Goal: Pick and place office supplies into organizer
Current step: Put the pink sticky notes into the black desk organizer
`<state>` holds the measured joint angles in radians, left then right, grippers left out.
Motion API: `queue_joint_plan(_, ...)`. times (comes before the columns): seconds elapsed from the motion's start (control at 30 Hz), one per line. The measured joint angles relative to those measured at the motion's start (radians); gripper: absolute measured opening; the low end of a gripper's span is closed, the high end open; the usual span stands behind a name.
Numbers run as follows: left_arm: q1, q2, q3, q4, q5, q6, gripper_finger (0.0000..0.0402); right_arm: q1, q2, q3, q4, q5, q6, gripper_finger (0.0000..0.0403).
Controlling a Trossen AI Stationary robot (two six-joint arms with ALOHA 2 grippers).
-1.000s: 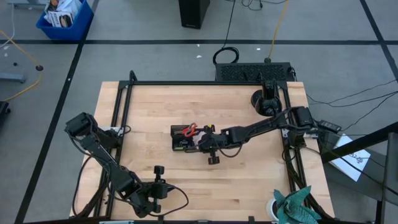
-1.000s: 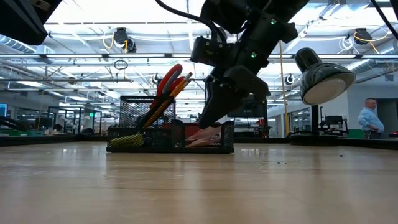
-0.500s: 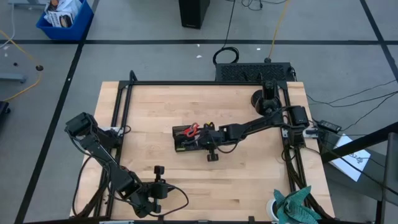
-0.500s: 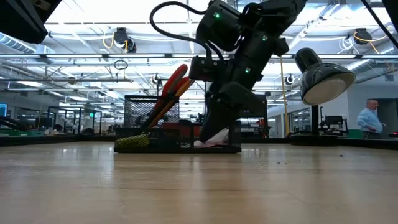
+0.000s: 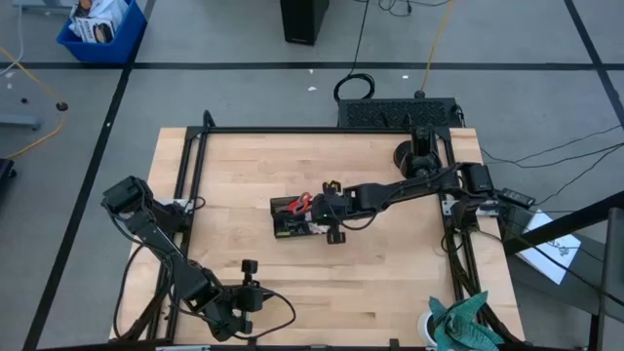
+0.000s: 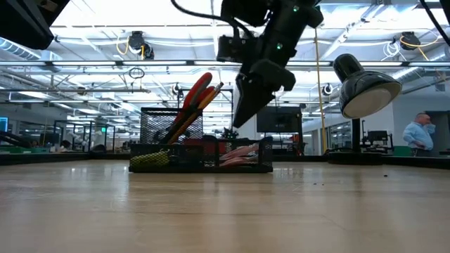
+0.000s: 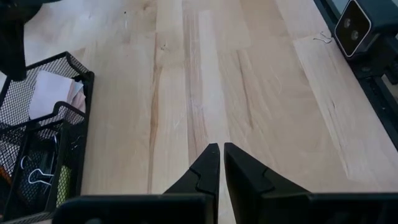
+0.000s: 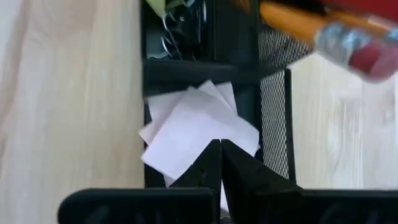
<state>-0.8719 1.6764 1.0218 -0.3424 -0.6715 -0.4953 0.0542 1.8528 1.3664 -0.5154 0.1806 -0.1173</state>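
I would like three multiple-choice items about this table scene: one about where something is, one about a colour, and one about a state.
1. Where are the pale paper notes?
A. on the bare table
B. inside the black mesh organizer
C. in the left tool

2. What colour are the scissors' handles?
A. red
B. blue
C. green

3. How does the right tool stand?
A. open around a pencil
B. shut on the notes
C. shut, holding nothing, above the organizer

Answers:
1 B: the right wrist view shows the notes lying between the organizer's mesh walls.
2 A: the low view shows red handles sticking up from the organizer.
3 C: its fingers meet with nothing between them, and the low view shows it raised over the organizer.

The left tool waits near the table's front edge.
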Motion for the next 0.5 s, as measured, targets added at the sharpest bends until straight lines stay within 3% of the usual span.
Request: queue_joint_plan(0.5,0.000,0.000,0.000,-0.004,0.000,-0.002,0.0031,-0.028,0.133,-0.002,0.010,-0.079,0.001,0.0000)
